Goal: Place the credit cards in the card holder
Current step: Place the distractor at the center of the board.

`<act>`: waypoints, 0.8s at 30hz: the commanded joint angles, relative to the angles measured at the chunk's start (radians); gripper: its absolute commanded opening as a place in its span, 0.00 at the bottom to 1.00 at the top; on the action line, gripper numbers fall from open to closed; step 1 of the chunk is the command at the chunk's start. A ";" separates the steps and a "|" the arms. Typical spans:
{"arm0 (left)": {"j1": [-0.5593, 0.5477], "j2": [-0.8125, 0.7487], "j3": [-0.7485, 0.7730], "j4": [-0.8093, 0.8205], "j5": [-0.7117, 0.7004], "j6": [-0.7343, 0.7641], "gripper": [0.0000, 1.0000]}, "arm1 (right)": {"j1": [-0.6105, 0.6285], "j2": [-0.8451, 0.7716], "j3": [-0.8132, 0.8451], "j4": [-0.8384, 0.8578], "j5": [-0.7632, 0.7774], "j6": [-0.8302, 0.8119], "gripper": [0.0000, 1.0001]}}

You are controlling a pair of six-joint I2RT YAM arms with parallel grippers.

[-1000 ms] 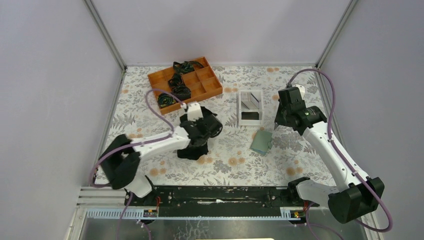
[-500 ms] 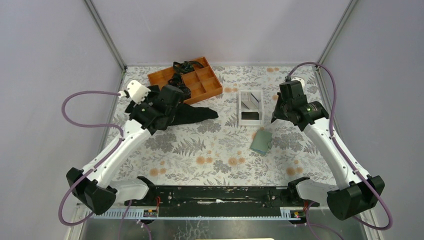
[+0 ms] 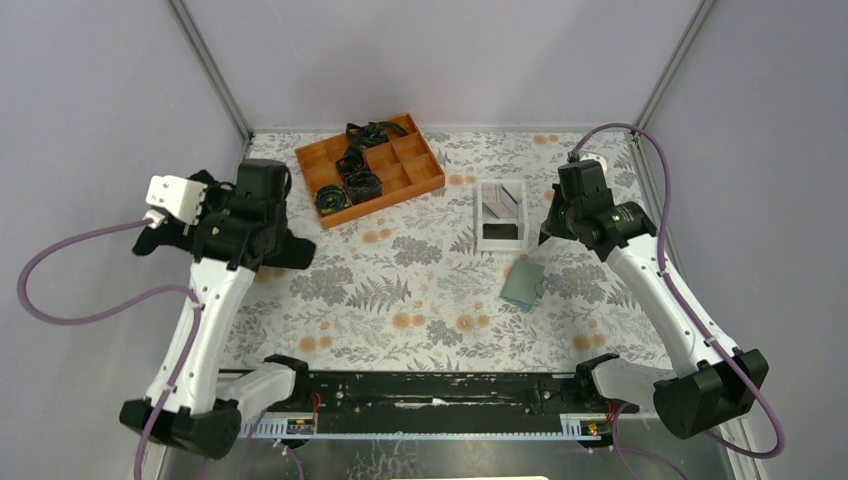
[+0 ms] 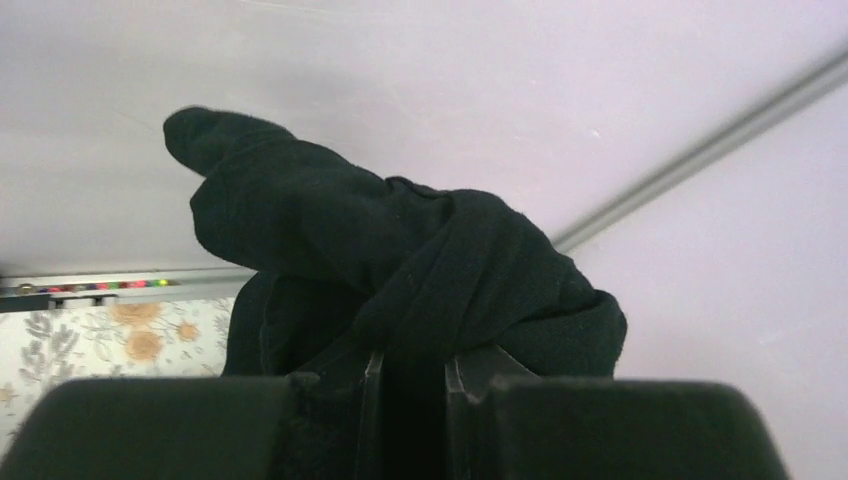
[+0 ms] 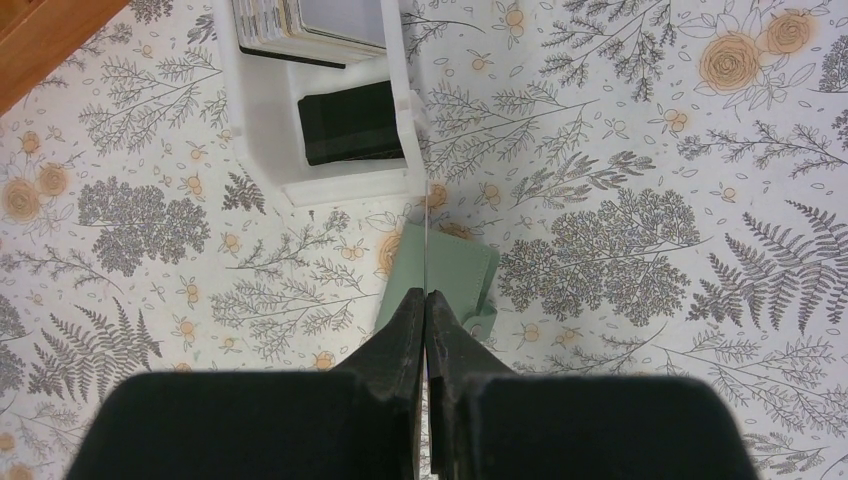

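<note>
On the right half of the table, the right gripper pinches a thin sliver, probably one credit card seen edge-on. It should be stiff, slick and light, so hold it by the short end. The card holder lies flat beneath and looks soft. The other credit cards sit in the white tray. The left gripper clamps a black cloth.

Enclosure: plain pale lilac-grey panel walls on three sides, with slanted silver metal corner posts at the back. The surface is a white sheet printed with grey ferns and orange roses. A black rail runs along the near edge. Lighting is even, shadows soft.
</note>
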 commanded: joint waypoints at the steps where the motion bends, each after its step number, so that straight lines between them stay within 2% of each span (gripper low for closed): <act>1: 0.087 -0.084 -0.160 0.401 -0.006 0.306 0.00 | 0.007 -0.008 0.012 0.035 -0.011 -0.017 0.00; 5: 0.182 -0.014 -0.236 0.431 0.162 0.308 0.00 | 0.010 -0.005 0.018 0.031 -0.006 -0.021 0.00; 11: 0.199 0.091 -0.366 0.411 0.330 0.228 0.00 | 0.010 -0.014 -0.017 0.050 -0.008 -0.017 0.00; 14: 0.199 0.125 -0.418 0.395 0.454 0.195 0.07 | 0.010 -0.012 -0.032 0.059 -0.013 -0.012 0.00; 18: 0.197 0.100 -0.486 0.368 0.588 0.166 0.38 | 0.010 -0.006 -0.051 0.072 -0.018 -0.004 0.00; 19: 0.193 0.079 -0.499 0.355 0.601 0.156 0.51 | 0.010 -0.005 -0.056 0.072 -0.018 -0.001 0.00; 21: 0.185 0.023 -0.518 0.349 0.622 0.164 0.71 | 0.009 -0.005 -0.063 0.071 -0.010 0.003 0.00; 24: 0.171 -0.053 -0.518 0.371 0.641 0.208 0.79 | 0.010 -0.010 -0.085 0.058 0.000 0.015 0.00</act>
